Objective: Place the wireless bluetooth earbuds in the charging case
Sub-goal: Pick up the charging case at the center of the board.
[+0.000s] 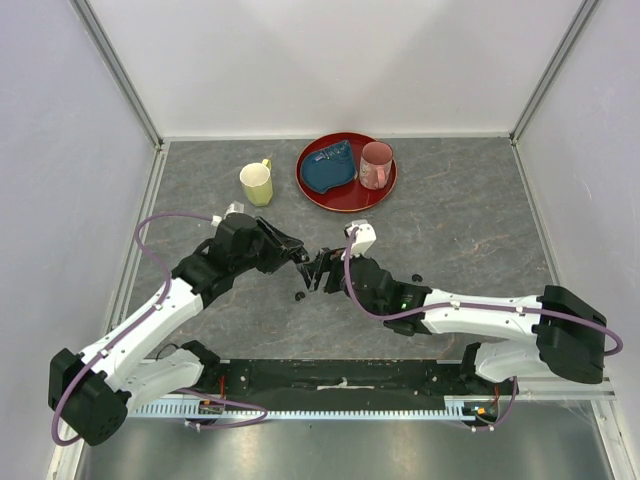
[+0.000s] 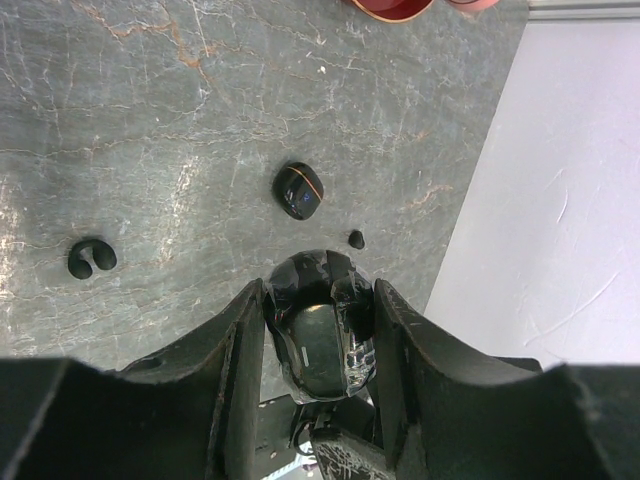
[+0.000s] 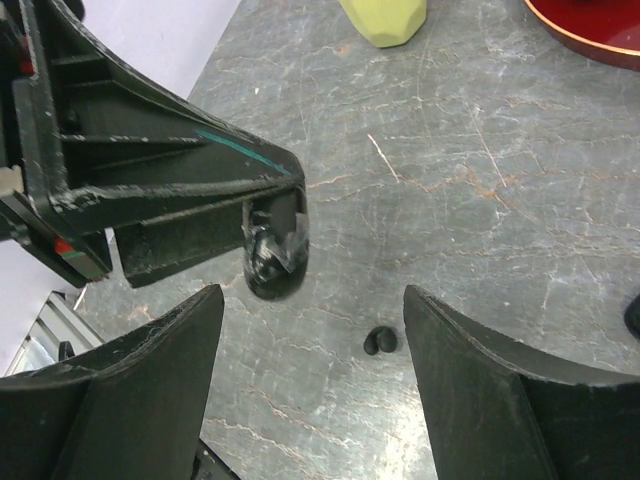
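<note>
Grey marbled surface [image 1: 470, 250], walled in white, shown from above and from both wrists. Left pincer [image 2: 320, 296]: closed on a glossy black charging case [image 2: 318, 350], clamped across its width between the two fingers; whether the lid stands open cannot be told. Right pincer [image 3: 312, 300]: spread wide, holding nothing, facing the left one at close range.

One earbud [image 3: 380, 341] lies loose on the surface just beyond the right pincer's fingertips, between them and nearer its right finger, close to the held case but apart from it. Ahead of the left pincer lies a second case [image 2: 298, 190]. Off to its left is a curled black piece [image 2: 92, 258], too small to identify. A yellow mug [image 3: 385, 20] and a red tray [image 3: 590, 30] sit well ahead of the right pincer.

Handling, by judgement: the earbud is very light, rigid and smooth, and likely to skid or flick away under a glancing pinch. It is best taken across its rounded body with the fingers narrowed first, leaving the stem free for the socket. The case's polished shell looks slippery and needs a firm hold against insertion pressure.
</note>
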### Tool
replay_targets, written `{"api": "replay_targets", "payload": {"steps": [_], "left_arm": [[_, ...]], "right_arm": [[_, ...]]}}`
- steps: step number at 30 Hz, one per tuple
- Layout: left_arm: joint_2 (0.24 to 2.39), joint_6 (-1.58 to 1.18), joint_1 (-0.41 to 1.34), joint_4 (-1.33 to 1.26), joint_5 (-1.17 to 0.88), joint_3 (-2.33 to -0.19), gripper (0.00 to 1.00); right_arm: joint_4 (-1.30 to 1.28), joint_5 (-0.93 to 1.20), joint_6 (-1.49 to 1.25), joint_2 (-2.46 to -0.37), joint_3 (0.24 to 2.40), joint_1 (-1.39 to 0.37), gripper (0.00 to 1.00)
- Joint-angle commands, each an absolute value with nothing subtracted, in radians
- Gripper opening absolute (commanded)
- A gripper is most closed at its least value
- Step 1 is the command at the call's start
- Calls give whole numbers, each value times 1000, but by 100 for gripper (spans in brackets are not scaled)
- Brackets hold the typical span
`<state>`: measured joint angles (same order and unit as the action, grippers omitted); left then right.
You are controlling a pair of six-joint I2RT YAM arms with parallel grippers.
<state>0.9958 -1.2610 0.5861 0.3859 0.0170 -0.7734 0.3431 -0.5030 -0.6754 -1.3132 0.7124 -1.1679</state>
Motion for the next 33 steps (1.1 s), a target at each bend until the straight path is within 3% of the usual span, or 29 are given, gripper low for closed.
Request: {"api": "replay_targets", "payload": {"steps": [1, 16, 33], "left_arm": [[1000, -1299, 594, 351, 9, -810, 2], [1012, -1299, 597, 299, -41, -796, 2], [1015, -1305, 598, 281, -54, -776, 2]], "right_arm": [[413, -503, -650, -1342, 784, -1173, 79], [437, -488, -678, -1410, 812, -1152, 59], [468, -402, -726, -1408, 792, -1104, 52]]}}
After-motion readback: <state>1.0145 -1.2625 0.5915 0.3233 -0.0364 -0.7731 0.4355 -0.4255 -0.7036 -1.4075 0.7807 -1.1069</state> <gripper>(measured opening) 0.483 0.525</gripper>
